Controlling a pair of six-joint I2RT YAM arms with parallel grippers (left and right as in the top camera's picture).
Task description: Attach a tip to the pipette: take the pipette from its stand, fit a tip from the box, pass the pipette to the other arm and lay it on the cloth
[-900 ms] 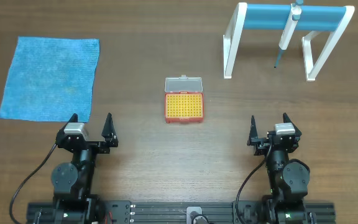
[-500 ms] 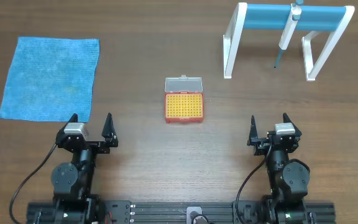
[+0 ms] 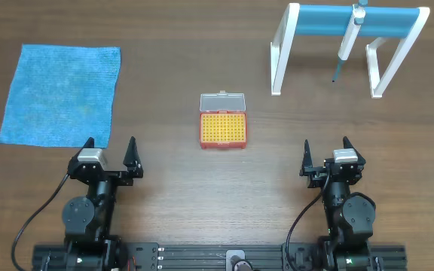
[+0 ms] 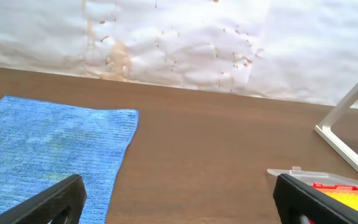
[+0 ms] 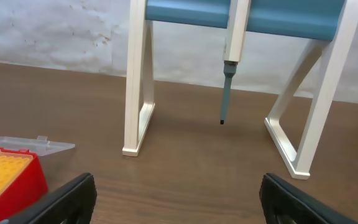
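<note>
The pipette (image 3: 348,39) hangs from the blue bar of its white stand (image 3: 285,45) at the back right; in the right wrist view the pipette (image 5: 231,56) points its dark nozzle down between the stand's legs (image 5: 138,87). The red tip box (image 3: 222,126) with yellow tips sits mid-table, clear lid open; its corner shows as tip box (image 5: 5,177) and tip box (image 4: 344,190). The blue cloth (image 3: 60,94) lies at the back left, cloth (image 4: 36,149). My left gripper (image 3: 110,150) and right gripper (image 3: 325,152) rest open and empty near the front edge.
The brown wooden table (image 3: 172,45) lies bare between cloth, box and stand. A white papered wall (image 4: 179,43) rises behind the table's far edge. Both arm bases stand on a black rail (image 3: 224,256) at the front.
</note>
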